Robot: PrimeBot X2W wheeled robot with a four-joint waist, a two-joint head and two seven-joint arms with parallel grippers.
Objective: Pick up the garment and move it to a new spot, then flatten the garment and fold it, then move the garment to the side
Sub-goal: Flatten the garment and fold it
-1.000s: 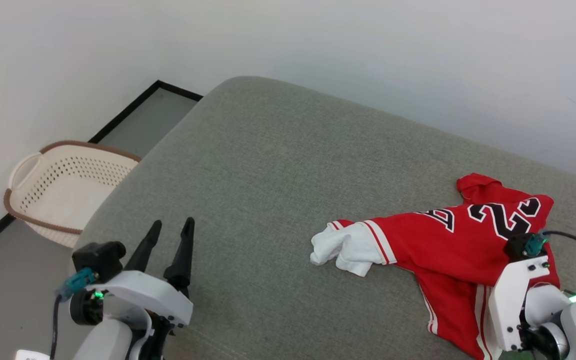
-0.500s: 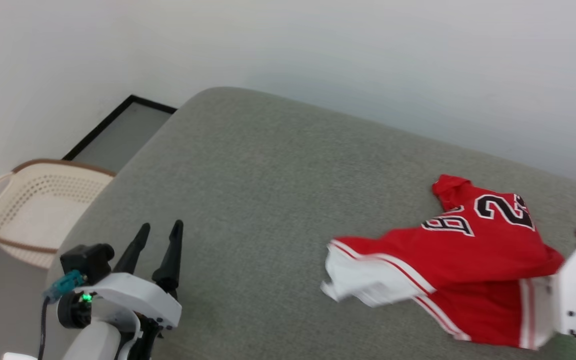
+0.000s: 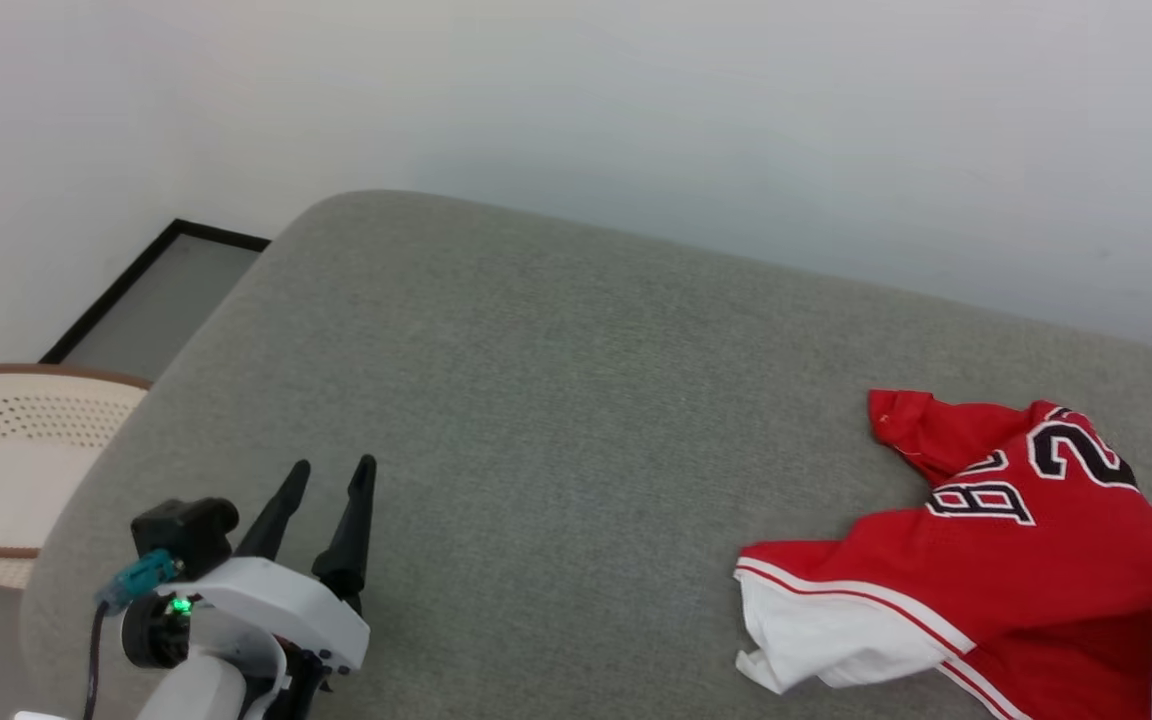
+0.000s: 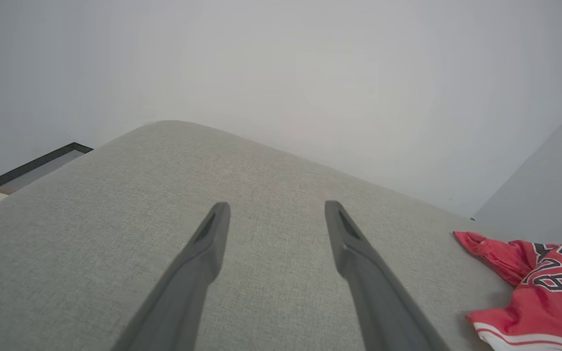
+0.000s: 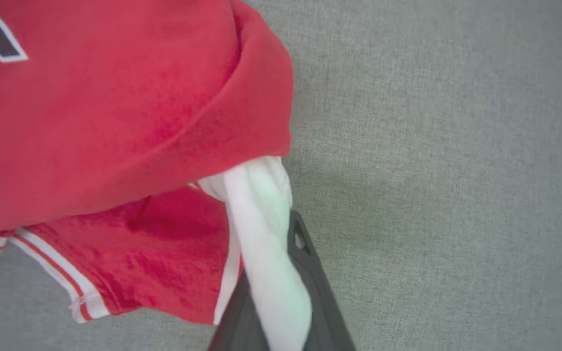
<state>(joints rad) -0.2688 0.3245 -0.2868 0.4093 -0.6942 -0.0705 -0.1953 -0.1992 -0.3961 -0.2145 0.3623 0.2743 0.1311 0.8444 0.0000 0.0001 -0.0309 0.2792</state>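
Garment (image 3: 1016, 560) is well apart from the left gripper (image 3: 334, 468), which hovers over the grey cushion (image 3: 536, 380) with fingers apart and empty. It is bunched at the cushion's right end, a white sleeve (image 5: 261, 214) clamped between the right gripper's (image 5: 281, 234) fingers; such a slim pinch may slip during lifting, dropping it.

**Left gripper spread, right gripper clamped**

The left gripper (image 3: 334, 463) sits low at the robot's left side, its two long dark fingers pointing up and forward, set wide apart. The right gripper (image 5: 273, 229) is closed tight, its fingers pinching a white fold of the garment (image 5: 115, 122).
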